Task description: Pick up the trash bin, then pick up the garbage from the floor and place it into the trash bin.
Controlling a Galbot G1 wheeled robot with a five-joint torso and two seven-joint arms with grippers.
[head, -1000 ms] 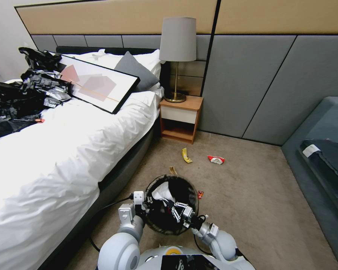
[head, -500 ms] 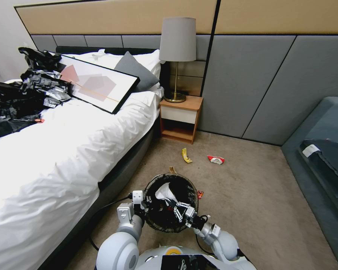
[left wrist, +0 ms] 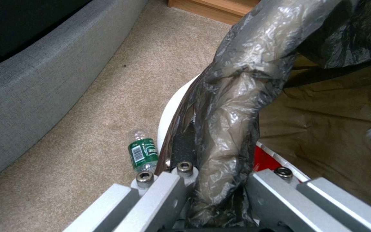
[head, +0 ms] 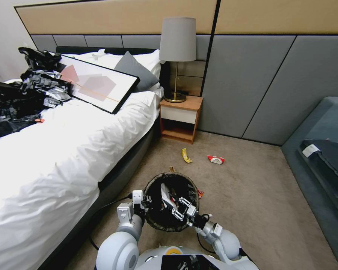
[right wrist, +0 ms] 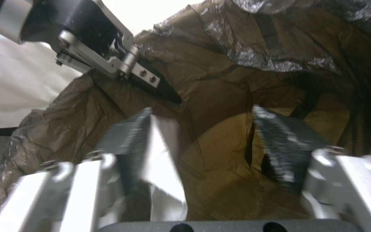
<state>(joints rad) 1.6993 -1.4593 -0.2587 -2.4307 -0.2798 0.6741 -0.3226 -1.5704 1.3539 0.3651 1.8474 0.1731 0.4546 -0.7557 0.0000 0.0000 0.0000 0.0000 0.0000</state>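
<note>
The trash bin [head: 171, 221], round, white and lined with a dark bag, hangs low in front of me. My left gripper [head: 144, 200] is shut on its rim and bag [left wrist: 237, 96]. My right gripper [head: 179, 208] hovers over the bin's mouth, open, with a white tissue [right wrist: 164, 167] lying loose against one finger. A red-and-white wrapper [left wrist: 265, 159] lies inside the bin. On the carpet are a yellow wrapper [head: 186, 155], a red-and-white wrapper [head: 216, 159], a small red scrap [head: 200, 194] and a green bottle [left wrist: 142, 154] beside the bin.
A white bed [head: 64, 150] with a framed picture and a heap of black plastic runs along the left. A wooden nightstand [head: 180, 118] with a lamp stands ahead. A grey sofa [head: 319, 142] is on the right. Open carpet [head: 251, 195] lies between them.
My right gripper has opened over the bin, and the white tissue has slipped lower inside. The left gripper and bin have stayed put.
</note>
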